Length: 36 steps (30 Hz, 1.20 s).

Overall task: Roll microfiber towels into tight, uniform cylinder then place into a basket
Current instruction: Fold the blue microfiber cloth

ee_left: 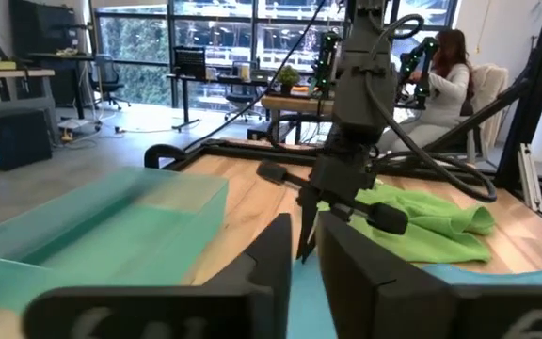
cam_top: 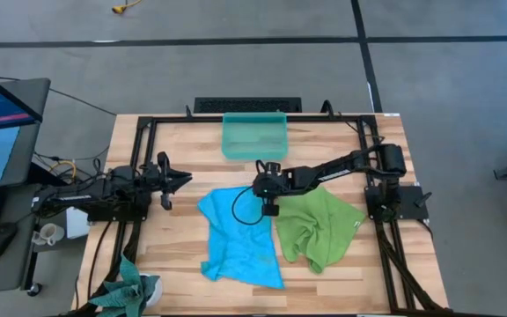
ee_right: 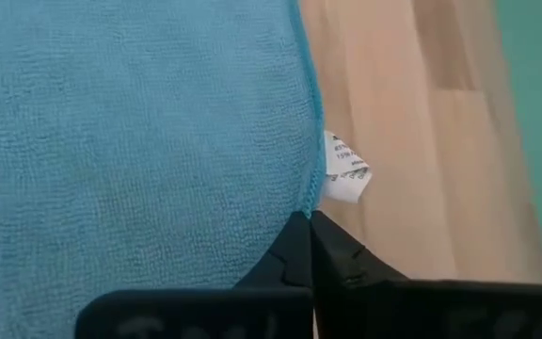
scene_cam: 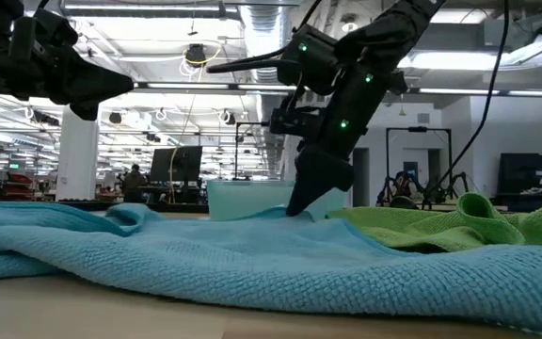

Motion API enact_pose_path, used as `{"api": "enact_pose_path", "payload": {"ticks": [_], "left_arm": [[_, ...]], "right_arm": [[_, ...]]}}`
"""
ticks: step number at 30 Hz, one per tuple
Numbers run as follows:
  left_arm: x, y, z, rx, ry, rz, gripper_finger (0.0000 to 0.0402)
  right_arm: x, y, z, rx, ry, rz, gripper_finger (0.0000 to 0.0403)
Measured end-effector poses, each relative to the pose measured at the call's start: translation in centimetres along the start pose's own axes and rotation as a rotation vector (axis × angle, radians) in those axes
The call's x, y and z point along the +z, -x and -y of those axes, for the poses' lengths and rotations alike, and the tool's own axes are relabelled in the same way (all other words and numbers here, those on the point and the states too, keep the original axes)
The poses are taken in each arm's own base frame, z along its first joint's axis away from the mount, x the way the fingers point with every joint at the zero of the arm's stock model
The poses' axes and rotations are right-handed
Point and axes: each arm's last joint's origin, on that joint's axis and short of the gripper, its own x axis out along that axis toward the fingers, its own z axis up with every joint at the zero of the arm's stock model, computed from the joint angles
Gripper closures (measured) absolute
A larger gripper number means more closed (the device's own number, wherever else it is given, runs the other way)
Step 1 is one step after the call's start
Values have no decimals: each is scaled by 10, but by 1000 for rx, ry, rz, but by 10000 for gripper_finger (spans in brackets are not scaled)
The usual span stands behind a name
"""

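On wood table (cam_top: 174, 255): right claw (ee_right: 309, 221) pinches nubby blue towel (ee_right: 130, 132) corner.

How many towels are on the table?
2. The blue towel lies spread in the middle of the table, with the right gripper shut on its edge. The green towel lies crumpled just to its right. No others show.

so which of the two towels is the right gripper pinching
The blue towel. The right gripper is shut on its edge beside the white care tag, while the green towel lies crumpled and untouched on the far side from the idle left gripper.
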Motion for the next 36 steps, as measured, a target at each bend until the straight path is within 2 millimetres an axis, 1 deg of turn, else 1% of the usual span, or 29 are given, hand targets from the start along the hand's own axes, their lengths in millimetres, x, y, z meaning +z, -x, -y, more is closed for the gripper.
{"api": "enact_pose_path", "payload": {"ticks": [6,10,15,19,21,24,26,28,31,36], "left_arm": [[2,0,-1,50,8,20,280],[1,0,-1,46,59,17,261],[-2,-2,-1,42,151,-23,259],[-10,-7,-1,51,219,-114,258],[-15,-10,-1,79,239,-163,258],[-21,-14,-3,165,249,-221,258],[-22,-17,-5,229,248,-265,258],[-21,-20,-5,268,275,-283,258],[-21,-25,-5,298,323,-322,258],[-33,-30,-3,282,402,-433,258]], "right_arm": [[1,0,1,-31,-1,4,399],[1,1,0,-76,5,3,398],[4,7,-1,-82,9,13,399],[4,8,-2,-83,14,10,398],[6,11,-1,-85,13,24,398],[6,15,0,-85,18,25,398],[9,18,0,-87,12,50,397],[9,19,1,-86,14,43,397],[10,21,1,-87,32,52,397],[10,21,3,-90,43,53,397]]}}
